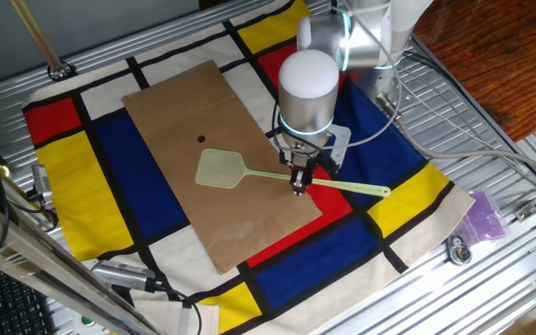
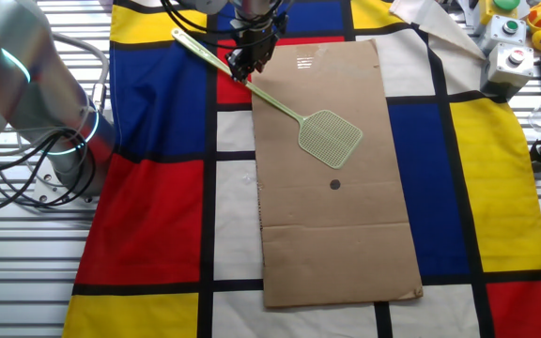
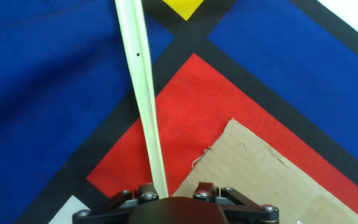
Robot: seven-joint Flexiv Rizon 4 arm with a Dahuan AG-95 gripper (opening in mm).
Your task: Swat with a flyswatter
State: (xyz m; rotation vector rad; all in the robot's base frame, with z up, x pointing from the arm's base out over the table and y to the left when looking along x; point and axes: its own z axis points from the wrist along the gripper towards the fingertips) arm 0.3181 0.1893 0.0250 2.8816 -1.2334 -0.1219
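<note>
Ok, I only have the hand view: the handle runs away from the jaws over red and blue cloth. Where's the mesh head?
Observer: Behind your camera. The flyswatter has its mesh head over the brown sheet.
Operator: Any target on that sheet?
Observer: One small dark spot, close beside the head and not covered by it.
Operator: Where along the handle am I?
Observer: The gripper is roughly midway along the handle, at the sheet's edge.
</note>
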